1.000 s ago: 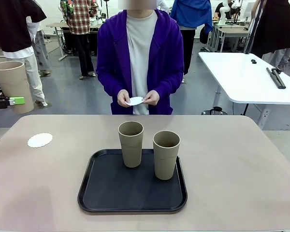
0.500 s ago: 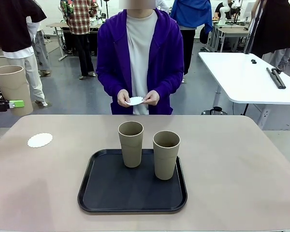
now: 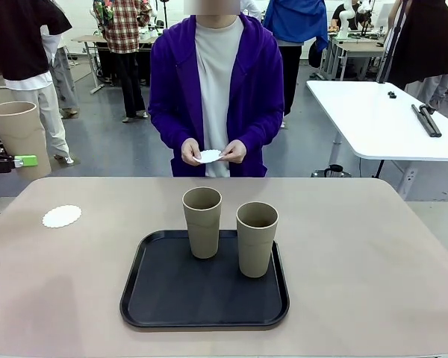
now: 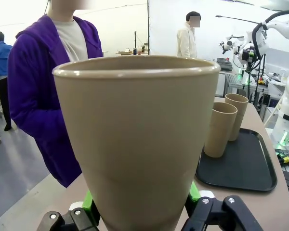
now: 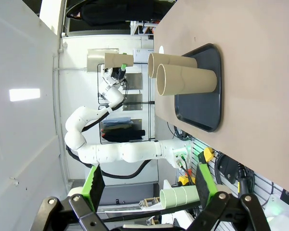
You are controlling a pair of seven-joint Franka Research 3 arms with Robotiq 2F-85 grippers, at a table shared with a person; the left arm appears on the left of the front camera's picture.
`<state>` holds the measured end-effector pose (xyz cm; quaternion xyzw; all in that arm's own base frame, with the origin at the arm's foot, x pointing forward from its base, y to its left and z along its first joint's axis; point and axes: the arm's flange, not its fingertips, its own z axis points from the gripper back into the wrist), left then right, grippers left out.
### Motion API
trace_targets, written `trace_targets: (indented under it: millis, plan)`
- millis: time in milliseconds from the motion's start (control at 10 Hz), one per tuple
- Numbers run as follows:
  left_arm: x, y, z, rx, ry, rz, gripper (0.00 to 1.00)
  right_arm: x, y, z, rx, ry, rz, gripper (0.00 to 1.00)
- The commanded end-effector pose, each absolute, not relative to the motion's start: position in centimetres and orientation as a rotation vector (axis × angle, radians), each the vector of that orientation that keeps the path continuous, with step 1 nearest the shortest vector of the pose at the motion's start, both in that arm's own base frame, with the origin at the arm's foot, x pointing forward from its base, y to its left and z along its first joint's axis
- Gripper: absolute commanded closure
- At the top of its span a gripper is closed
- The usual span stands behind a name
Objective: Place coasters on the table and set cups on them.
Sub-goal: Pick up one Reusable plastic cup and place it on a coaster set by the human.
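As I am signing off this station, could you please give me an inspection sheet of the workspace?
Surface: beige table, carrying a black tray.
Job's things: one coaster flat on the table's left side; second coaster in the person's hands; two cups upright on the tray; third cup held aloft at left.
Clutter: nothing seen.
Grippers: left gripper shut on the third cup; right gripper open, empty.
Cables: some off the table's edge.
Surroundings: person opposite; white table; people beyond.
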<state>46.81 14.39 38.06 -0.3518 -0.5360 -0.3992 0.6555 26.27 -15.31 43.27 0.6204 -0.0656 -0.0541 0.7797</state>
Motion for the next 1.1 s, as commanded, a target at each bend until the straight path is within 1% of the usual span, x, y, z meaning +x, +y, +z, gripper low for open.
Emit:
trace_targets:
  millis: [0,200,400,800,1000]
  plan:
    - [48.3,14.8,35.3,-0.883,-1.241,-0.920,0.18,26.3,-15.3,43.3,1.352,-0.148,-0.108,0.00]
    - [48.9,15.0,32.3,-0.891,-1.260,-0.932,0.18,26.3,-15.3,43.3,1.352,-0.148,-0.108,0.00]
    - [49.1,15.5,29.7,-0.811,-1.267,-0.999,0.18,26.3,-15.3,43.3,1.352,-0.148,-0.108,0.00]
    - [49.7,17.1,26.5,-0.778,-1.307,-0.964,0.18,26.3,-15.3,43.3,1.352,-0.148,-0.108,0.00]
    - [49.8,16.8,26.5,-0.833,-1.290,-0.970,0.18,26.3,-15.3,43.3,1.352,-0.148,-0.108,0.00]
